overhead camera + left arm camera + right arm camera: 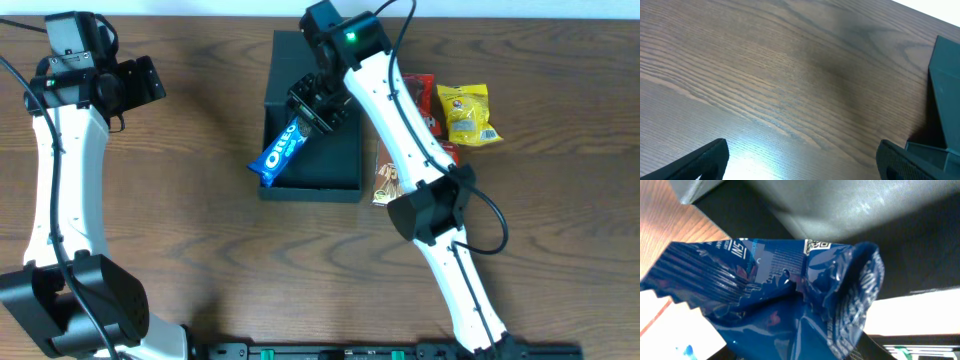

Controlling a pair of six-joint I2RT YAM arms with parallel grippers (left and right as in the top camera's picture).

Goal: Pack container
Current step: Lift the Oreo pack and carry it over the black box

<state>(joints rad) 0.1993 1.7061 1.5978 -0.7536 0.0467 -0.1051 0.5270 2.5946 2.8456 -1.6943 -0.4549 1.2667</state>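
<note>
The container point(310, 193), a dark charcoal matte square cardboard box with its hinged flap lid thrown open at the far side, sits at the table's centre-back.

Overhead:
- Right gripper point(318, 108) hangs over the box and is clamped on 1 end of a glossy blue Oreo snack packet point(282, 152).
- The packet slants down and left. Its lower end crosses the box's left rim, so it is not yet fully inside.
- The visible box floor is bare. The arm hides part of it.
- 3 more snacks lie on the brown wood-grain table point(200, 230), just right of the box and partly under the right arm: a yellow bag point(468, 115), a red packet point(422, 95) and a tan packet point(385, 180).
- Left gripper point(140, 80) is parked well apart at far left.

Left wrist:
- The left gripper point(802, 162) has its jaws spread wide with nothing between them, over bare table point(765, 75).
- A container wall point(945, 90) shows at the right edge.

Right wrist:
- The Oreo packet point(780, 295) fills the view, crumpled where it is held.
- The dark container point(850, 210) lies beyond it.

Judgement: packing has barely begun. The 1st packet is mid-placement, at least 3 are left, and the lid is yet to close.
</note>
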